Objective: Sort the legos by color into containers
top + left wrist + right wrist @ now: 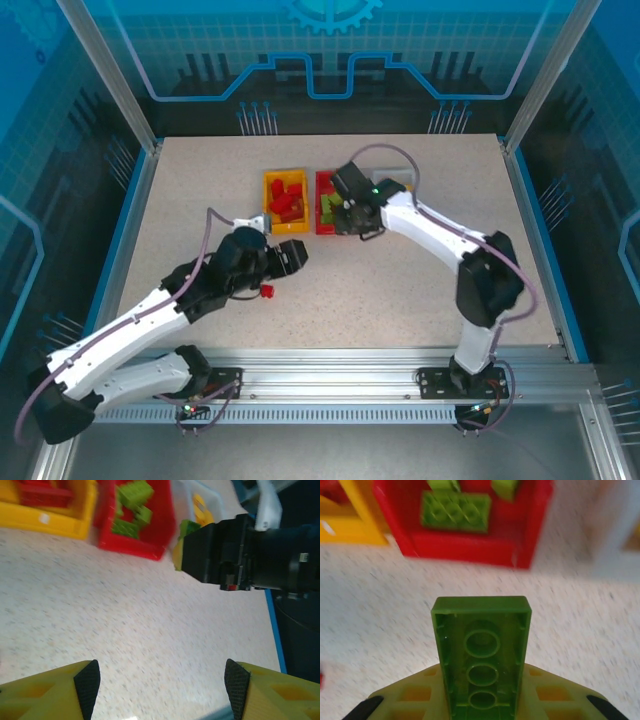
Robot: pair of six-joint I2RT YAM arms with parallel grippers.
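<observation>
Hard up against the lens in the right wrist view: green brick [481, 655], hollow underside up, three round tubes in a row, clamped in the right gripper [482, 707] between yellow fingers. Hangs over the speckled table [380, 620], with the near wall of the red bin [470, 547] just above it in the frame. Inside that bin, more green bricks [455, 511], one of them broad and flat. Upper left corner, a slice of the yellow bin [350, 530].

Over to the top view. Bins lined up just above centre: yellow on the left, red right beside it. Red bricks [287, 203] heaped in the yellow one. Lower, left of centre, a lone red brick [267, 291] on the table, just under the left arm's wrist.

Now the left wrist view. Left gripper [161, 690] at the bottom edge, jaws spread wide, black pads [87, 685] well apart, nothing between them but bare table. Top of the frame, right of the red bin: white bin [215, 500] with a yellow brick [200, 507] inside.
</observation>
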